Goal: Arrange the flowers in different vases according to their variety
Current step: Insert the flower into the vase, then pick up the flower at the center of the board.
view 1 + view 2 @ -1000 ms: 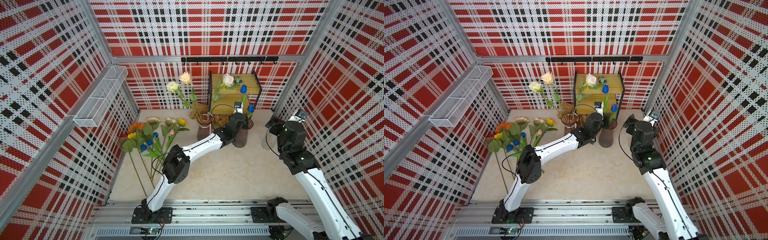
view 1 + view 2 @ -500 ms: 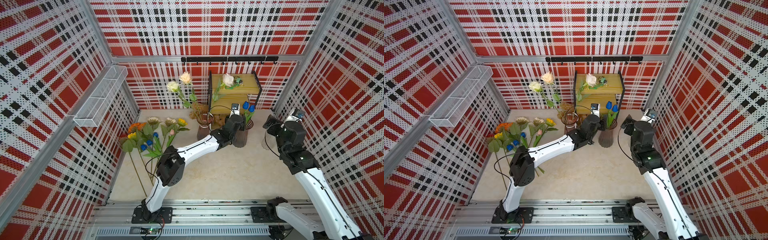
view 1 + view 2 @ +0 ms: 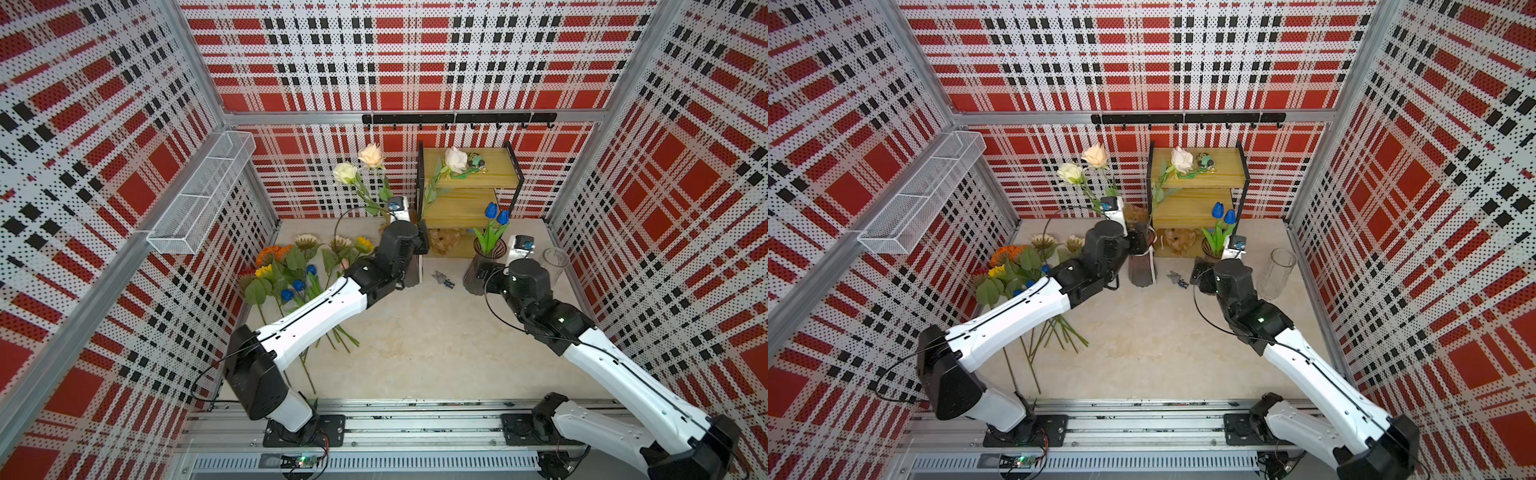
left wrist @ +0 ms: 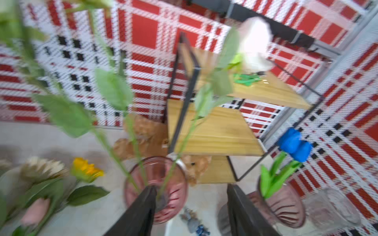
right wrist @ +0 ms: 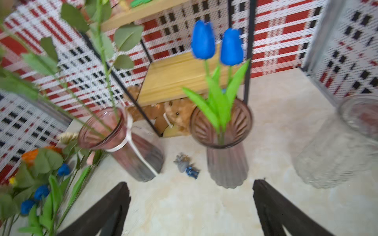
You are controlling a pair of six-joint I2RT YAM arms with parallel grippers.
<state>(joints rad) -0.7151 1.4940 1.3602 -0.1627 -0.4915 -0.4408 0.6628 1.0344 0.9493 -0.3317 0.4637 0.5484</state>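
Observation:
Three cream-white roses stand in a smoky purple-pink vase. Two blue tulips stand in a second purple vase. A clear vase is empty at the right. Sunflowers, blue tulips and a pink tulip lie in a pile at the left wall. My left gripper hovers open just above and beside the rose vase, holding nothing. My right gripper is open over bare floor, close in front of the tulip vase.
A wooden shelf with a black frame stands at the back, with brown plush toys under it. A small grey-blue figurine lies between the two purple vases. A white wire basket hangs on the left wall.
The left gripper let a blue tulip down into the tulip vase, opened, and swung left to the rose vase. The right arm shifted slightly toward the tulip vase.

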